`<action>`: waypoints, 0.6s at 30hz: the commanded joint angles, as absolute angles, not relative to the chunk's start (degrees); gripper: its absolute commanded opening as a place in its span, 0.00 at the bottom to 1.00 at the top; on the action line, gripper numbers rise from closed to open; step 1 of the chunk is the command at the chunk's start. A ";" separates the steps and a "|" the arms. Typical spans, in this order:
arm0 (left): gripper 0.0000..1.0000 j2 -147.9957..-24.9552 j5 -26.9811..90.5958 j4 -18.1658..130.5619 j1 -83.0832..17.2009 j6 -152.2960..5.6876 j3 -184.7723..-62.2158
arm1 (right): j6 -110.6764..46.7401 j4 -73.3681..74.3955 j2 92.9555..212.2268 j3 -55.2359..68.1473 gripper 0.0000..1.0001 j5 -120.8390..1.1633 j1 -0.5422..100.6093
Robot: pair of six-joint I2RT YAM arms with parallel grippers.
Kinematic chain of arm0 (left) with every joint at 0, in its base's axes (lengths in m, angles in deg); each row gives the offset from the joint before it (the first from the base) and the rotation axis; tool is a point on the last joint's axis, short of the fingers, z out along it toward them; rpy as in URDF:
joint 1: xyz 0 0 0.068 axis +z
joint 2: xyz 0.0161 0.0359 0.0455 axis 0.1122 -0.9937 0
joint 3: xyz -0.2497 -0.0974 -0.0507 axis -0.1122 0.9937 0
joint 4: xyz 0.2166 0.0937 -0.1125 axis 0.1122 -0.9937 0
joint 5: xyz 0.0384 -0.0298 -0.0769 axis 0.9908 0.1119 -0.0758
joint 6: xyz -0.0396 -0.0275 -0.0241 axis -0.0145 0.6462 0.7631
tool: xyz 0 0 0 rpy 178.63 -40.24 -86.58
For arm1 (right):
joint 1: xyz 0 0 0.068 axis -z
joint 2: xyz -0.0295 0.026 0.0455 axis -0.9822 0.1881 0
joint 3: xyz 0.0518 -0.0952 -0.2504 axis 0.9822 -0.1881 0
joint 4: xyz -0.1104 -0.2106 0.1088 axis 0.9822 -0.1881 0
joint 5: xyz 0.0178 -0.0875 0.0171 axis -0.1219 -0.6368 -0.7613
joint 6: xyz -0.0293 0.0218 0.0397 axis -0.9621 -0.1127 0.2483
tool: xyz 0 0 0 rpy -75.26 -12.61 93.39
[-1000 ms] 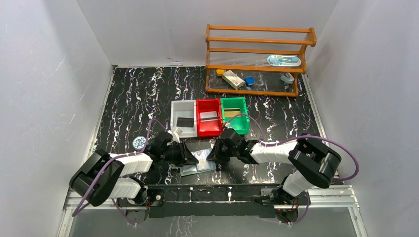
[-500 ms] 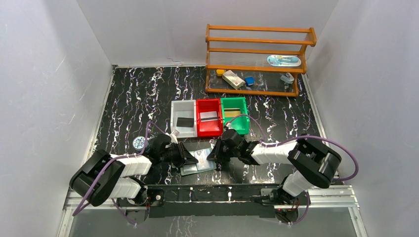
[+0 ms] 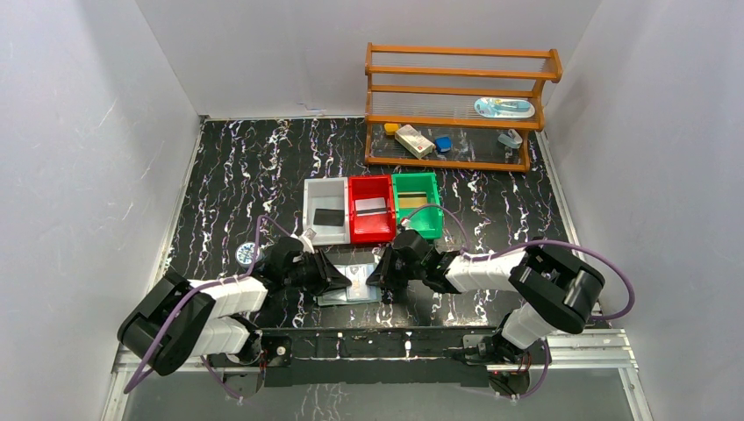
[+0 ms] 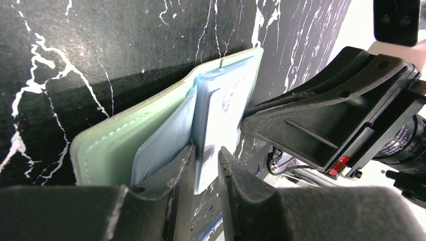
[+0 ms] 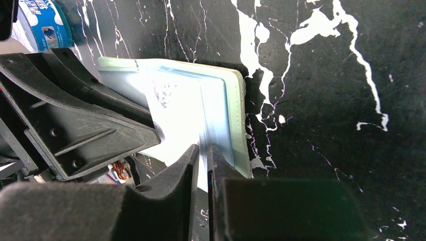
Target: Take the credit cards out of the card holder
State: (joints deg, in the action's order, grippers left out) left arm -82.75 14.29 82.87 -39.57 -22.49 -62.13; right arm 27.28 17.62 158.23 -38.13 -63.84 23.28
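I am looking down into a booth of plain white walls (image 3: 88, 140). Its floor is a table (image 3: 254, 167) covered in matte black sheet streaked with white veins, and a metal rail (image 3: 377, 346) runs along the near edge where both arms are bolted. At the back right stands a wooden rack (image 3: 461, 123) with small oddments on its shelves, too small for me to name.

Mid-table sit three bins touching in a row: a white bin (image 3: 309, 206), a red bin (image 3: 354, 215) and a green bin (image 3: 435, 210). A black card (image 3: 328, 217) lies in the white one, a silver-grey card (image 3: 371, 207) in the red, and a gold card (image 3: 411, 202) in the green.

The card holder (image 3: 358, 285) lies open on the table just nearer than the bins, between the two arms, with its grey-green cover down and clear bluish pockets up. A round blue-and-white tin (image 3: 246, 253) sits off to its left, apart from it. In the right wrist view a pale printed card (image 5: 166, 95) shows through a pocket.

The left gripper (image 4: 206, 149) comes in from the holder's left side; its fingers are nearly together, pinching a bluish pocket leaf lifted off the cover. The right gripper (image 5: 203, 148) reaches in from the right; its jaws are all but closed on the pocket edge beside the right-hand cover. The two grippers face each other closely across the holder.
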 commanded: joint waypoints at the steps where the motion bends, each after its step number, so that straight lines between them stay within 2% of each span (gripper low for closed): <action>1: 0.23 -80.26 15.20 80.81 -40.14 -23.44 -65.13 | 27.77 15.23 160.18 -39.12 0.20 -63.25 22.21; 5: 0.24 -78.61 18.04 73.97 -40.19 -25.99 -66.96 | 28.36 14.86 160.59 -39.23 0.20 -63.69 22.19; 9: 0.20 -77.54 18.11 73.69 -40.16 -26.52 -66.87 | 28.46 14.87 161.15 -38.91 0.20 -63.61 22.21; 13: 0.13 -77.77 17.57 75.07 -40.10 -26.27 -66.37 | 28.45 14.90 161.65 -38.64 0.20 -63.52 22.21; 18: 0.00 -77.86 16.98 75.81 -40.11 -26.62 -66.05 | 28.54 14.84 162.03 -38.52 0.20 -63.39 22.21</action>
